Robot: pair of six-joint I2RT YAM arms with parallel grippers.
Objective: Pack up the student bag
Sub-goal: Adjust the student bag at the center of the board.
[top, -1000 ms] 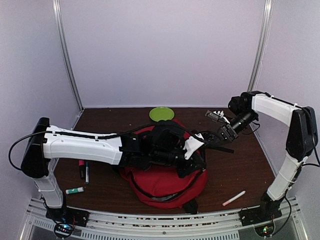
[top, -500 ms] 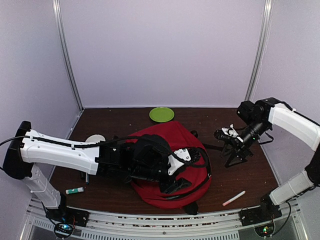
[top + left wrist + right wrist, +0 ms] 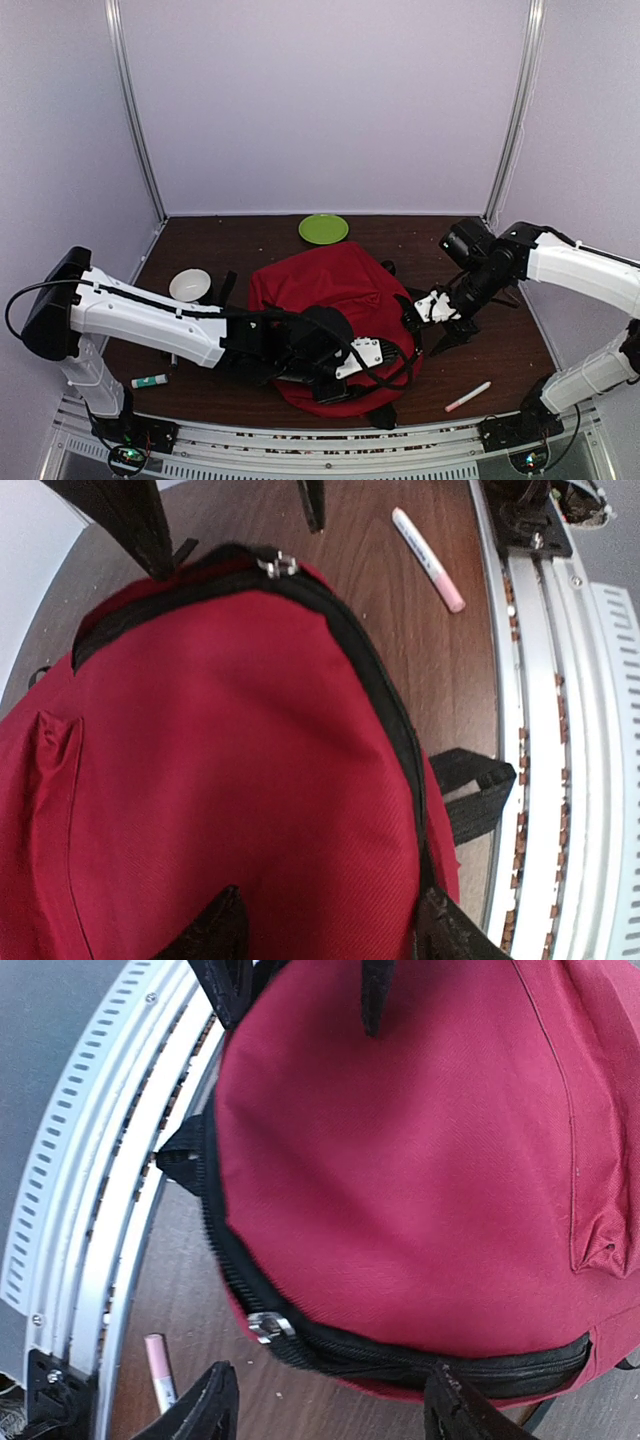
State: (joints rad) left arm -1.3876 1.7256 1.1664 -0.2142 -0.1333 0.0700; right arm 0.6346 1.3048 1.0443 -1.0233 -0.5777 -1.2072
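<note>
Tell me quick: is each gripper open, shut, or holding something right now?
Left gripper: open, holding nothing, over the student bag.
Right gripper: open, holding nothing, over the same bag.

Left arm and right arm reach inward, jaws parted, holding nothing.

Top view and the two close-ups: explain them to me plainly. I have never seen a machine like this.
Two white robot arms are bolted at the near edge of a brown table. The wide picture looks down from above and behind them; each close-up comes from a camera on one wrist. A red backpack lies in the middle. Around it are a green plate, a white bowl, a pink-tipped marker and a green-capped stick. The left pincer and the right pincer both stand open at the backpack, holding nothing.
</note>
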